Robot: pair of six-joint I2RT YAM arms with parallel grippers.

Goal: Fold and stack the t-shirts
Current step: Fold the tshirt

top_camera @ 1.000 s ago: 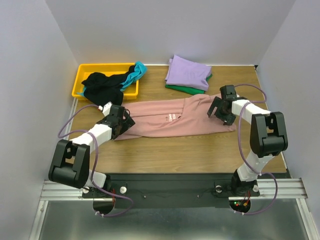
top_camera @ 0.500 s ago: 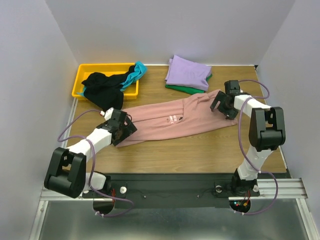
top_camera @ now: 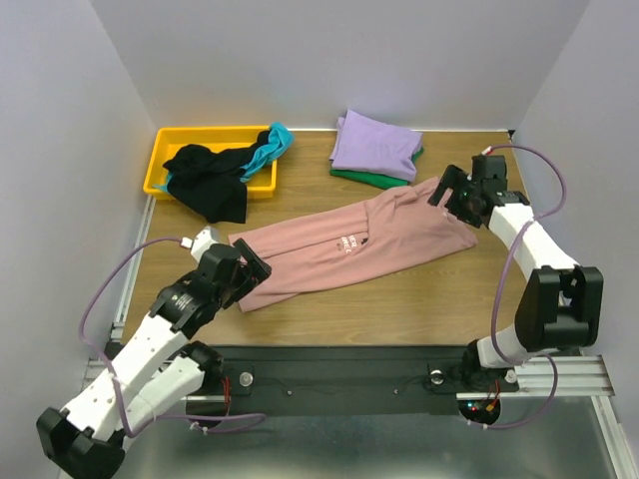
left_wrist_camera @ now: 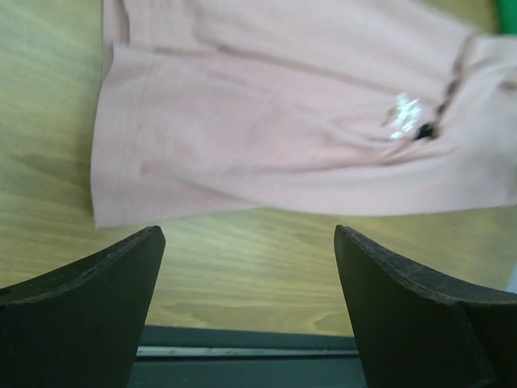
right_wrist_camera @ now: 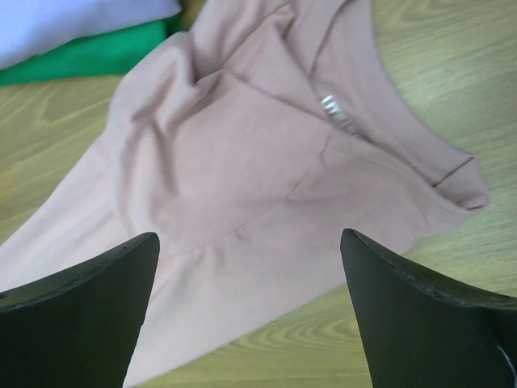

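Yellow bin is sitting at the far-left corner of the worktop. It is holding two tees. A black tee is lying heaped across its middle and spilling over the near rim onto the wood. A teal tee is bunched at the bin's right end and hanging over that end's rim. Bare yellow floor is showing at the bin's left end. To the right of the bin, well apart from it, a lavender tee is lying folded on top of a green tee, whose near edge is peeking out from under it. The pink tee is lying outside the bin, folded into a long band and stretching diagonally across the middle of the worktop from near-left to far-right. Its white chest text is facing up, and its collar end is lying just beside the green tee. Left pincer is hovering at the band's near-left end, fingers spread wide and gripping nothing; in its wrist view the fingertips are framing bare wood just short of the cloth's near edge. Right pincer is hovering over the collar end, fingers likewise spread wide with nothing clamped between them; they are not touching the cloth.
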